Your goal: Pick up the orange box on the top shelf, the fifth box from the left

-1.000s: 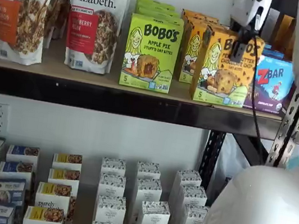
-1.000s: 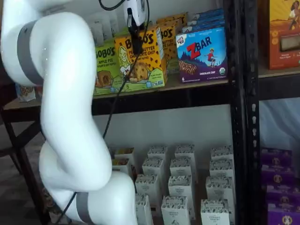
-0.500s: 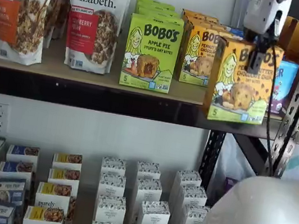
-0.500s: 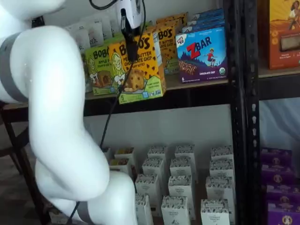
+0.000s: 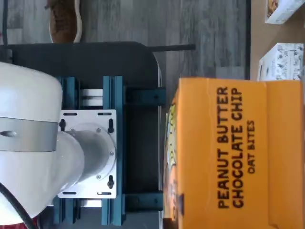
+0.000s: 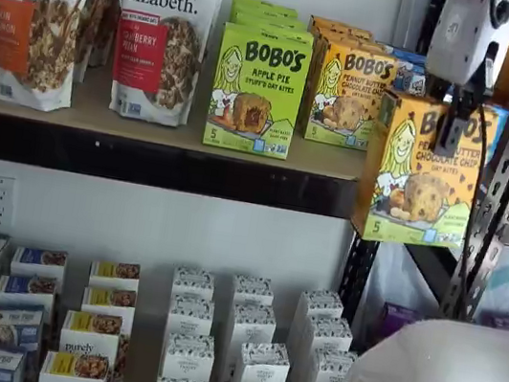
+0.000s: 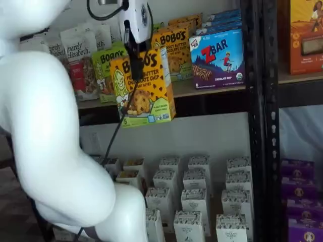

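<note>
The orange box shows in both shelf views [image 6: 420, 174] [image 7: 143, 88], an upright "BOBO'S Peanut Butter Chocolate Chip" carton. It hangs in the air in front of the top shelf [image 6: 148, 128] [image 7: 212, 86], its lower edge below the black front rail. My gripper [image 6: 456, 126] [image 7: 136, 63] is shut on the box's top from above, a black finger down its front face. The wrist view shows the box's orange side [image 5: 233, 152] with "PEANUT BUTTER CHOCOLATE CHIP OAT BITES".
On the top shelf stand a green Bobo's Apple Pie carton [image 6: 256, 90], more orange Bobo's cartons [image 6: 351, 100], a ZBar box [image 7: 217, 58] and granola bags [image 6: 159, 30]. Small white boxes [image 6: 245, 345] stand below. A black upright [image 7: 257, 126] rises at the right.
The orange box has come off the top shelf, out toward the cameras with my gripper shut on it. It now hangs before the rail; a second orange carton shows behind.
</note>
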`<state>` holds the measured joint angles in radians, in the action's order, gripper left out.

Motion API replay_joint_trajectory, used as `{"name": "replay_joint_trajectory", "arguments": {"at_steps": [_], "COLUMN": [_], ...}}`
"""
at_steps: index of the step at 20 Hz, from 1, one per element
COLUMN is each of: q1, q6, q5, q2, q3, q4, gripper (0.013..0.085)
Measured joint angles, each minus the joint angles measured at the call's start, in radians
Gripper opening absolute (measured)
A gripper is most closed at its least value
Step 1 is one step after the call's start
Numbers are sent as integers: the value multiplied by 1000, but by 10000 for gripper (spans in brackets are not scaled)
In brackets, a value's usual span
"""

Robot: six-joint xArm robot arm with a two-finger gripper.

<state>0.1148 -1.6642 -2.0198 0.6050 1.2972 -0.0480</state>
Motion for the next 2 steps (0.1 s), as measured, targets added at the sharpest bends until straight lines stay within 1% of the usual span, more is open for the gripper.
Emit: {"name": "replay_joint_trajectory", "arguments": {"at_steps": [2], "q1": [-5], "q6": [4], "q5": [0], "q2": [18], "q3": [-19], "q4": [2], "gripper": [130]}}
